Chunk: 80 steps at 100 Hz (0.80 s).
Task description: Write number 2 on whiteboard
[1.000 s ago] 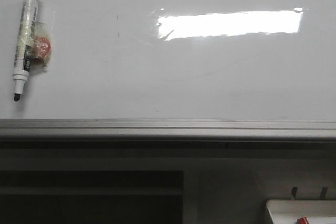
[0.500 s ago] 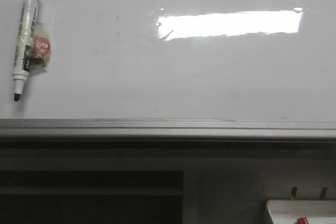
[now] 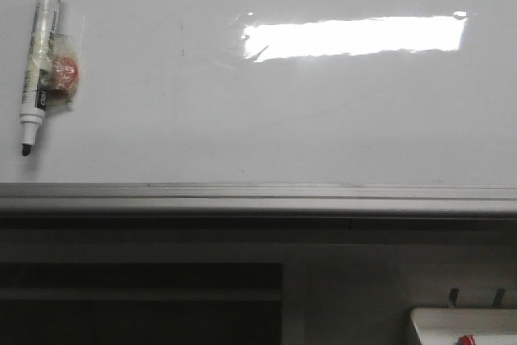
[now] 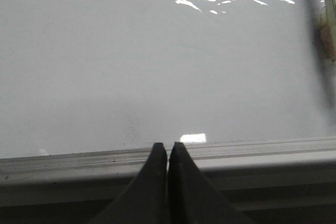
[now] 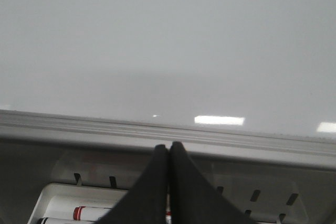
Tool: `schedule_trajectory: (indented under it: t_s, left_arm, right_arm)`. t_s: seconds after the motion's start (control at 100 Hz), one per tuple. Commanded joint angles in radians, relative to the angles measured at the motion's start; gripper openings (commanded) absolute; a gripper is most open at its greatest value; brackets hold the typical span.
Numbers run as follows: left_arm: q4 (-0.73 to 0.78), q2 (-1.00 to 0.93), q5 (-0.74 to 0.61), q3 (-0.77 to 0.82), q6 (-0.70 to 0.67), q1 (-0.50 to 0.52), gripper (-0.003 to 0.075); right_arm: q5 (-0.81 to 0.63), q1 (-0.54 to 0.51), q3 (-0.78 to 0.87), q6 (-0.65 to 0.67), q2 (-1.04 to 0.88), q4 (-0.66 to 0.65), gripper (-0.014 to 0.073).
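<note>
Light: a bright rectangular glare patch (image 3: 354, 36) from an overhead lamp; smaller reflections show in both wrist views.
Lower surface: a dull grey panel (image 3: 363, 272) sits in shadow.
Recess: a dark rectangular opening (image 3: 137, 300) at lower left of the front view.
Tray: a small white tray (image 3: 460, 325) at lower right, holding a red-marked item (image 3: 464, 339).
Slots: two short dark slots (image 3: 475, 296) just above the tray.

A marker (image 3: 39, 62) lies on the whiteboard (image 3: 323, 119), far left.
</note>
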Motion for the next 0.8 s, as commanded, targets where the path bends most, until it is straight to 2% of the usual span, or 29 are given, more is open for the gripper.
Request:
schedule_trajectory:
  t_s: [0.0, 0.21, 0.48, 0.66, 0.75, 0.79]
  left_arm:
    - [0.032, -0.027, -0.111, 0.011, -0.004, 0.002, -0.002]
    - [0.083, -0.027, -0.128, 0.011, -0.004, 0.002, -0.002]
    - [0.055, -0.027, -0.139, 0.011, -0.004, 0.002, -0.002]
    - [0.056, -0.027, -0.169, 0.009, -0.004, 0.002, -0.002]
    - [0.051, -0.027, -0.187, 0.005, -0.006, 0.002, -0.002]
    - [0.051, -0.027, -0.19, 0.001, -0.006, 0.002, -0.002]
  right_arm:
    - [-0.069, -0.002, 0.024, -0.003, -0.02, 0.004, -0.0061]
    - [-0.131, -0.002, 0.024, -0.003, -0.02, 0.004, -0.0061]
    - [-0.413, -0.002, 0.024, -0.001, -0.02, 0.056, -0.0061]
    - [-0.437, -0.002, 0.024, -0.001, -0.02, 0.056, -0.0061]
    - [-0.386, -0.002, 0.024, -0.001, -0.02, 0.061, -0.0061]
    - [-0.342, -0.002, 0.016, 0.009, -0.016, 0.104, -0.0061]
